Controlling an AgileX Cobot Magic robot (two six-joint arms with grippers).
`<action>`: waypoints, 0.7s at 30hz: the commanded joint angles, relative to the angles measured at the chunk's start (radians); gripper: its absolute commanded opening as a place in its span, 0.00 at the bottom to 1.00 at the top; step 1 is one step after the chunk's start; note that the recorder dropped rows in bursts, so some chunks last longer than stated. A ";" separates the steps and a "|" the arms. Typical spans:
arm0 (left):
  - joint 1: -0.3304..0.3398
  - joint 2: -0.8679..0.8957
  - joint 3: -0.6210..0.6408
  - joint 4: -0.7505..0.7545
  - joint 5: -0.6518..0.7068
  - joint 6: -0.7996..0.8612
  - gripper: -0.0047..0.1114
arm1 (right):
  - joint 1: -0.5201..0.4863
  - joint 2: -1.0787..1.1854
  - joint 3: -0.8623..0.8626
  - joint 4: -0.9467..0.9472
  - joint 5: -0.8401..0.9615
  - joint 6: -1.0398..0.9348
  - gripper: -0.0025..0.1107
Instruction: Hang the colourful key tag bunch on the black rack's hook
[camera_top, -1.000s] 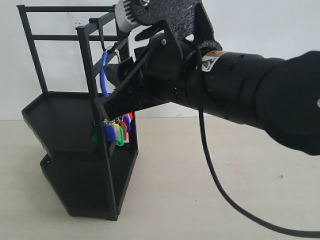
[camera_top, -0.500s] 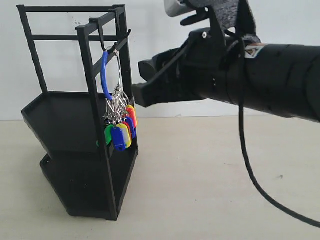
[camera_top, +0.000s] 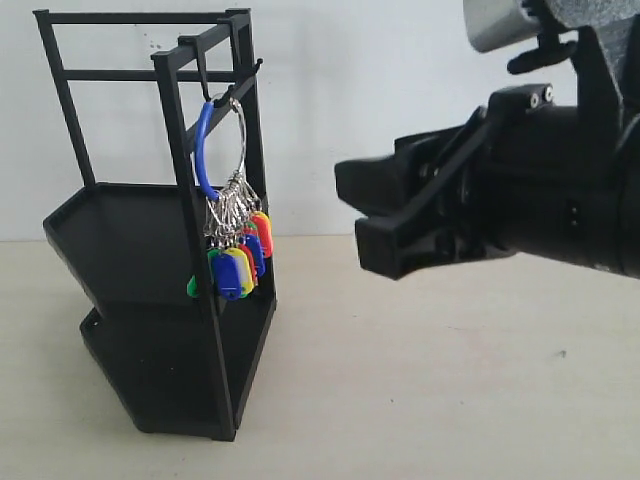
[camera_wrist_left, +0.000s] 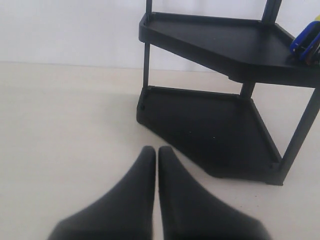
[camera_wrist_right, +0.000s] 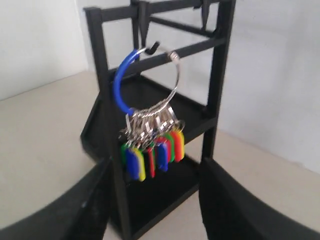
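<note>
- A pale beige tabletop (camera_top: 420, 400), matte and plain (one small dark speck (camera_top: 562, 353) sits toward the right).
- A white wall (camera_top: 350, 90) behind it, with tiny dark flecks (camera_top: 152, 44) high up.

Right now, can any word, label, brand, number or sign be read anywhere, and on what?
None can be read.
The colourful key tag bunch: plain coloured faces, too blurred to show any writing.
The black rack and right gripper: no marking visible.

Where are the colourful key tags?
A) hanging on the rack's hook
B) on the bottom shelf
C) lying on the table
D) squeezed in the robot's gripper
A: the colourful key tag bunch dangles by its loop from the hook on the black rack; the right gripper is open, apart from it.
</note>
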 joint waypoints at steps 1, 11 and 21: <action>0.002 -0.002 0.003 0.005 -0.003 0.003 0.08 | -0.004 -0.034 0.007 0.003 0.214 0.048 0.46; 0.002 -0.002 0.003 0.005 -0.003 0.003 0.08 | -0.004 -0.038 0.007 0.018 0.512 0.113 0.46; 0.002 -0.002 0.003 0.005 -0.003 0.003 0.08 | -0.004 -0.038 0.007 0.018 0.505 0.115 0.46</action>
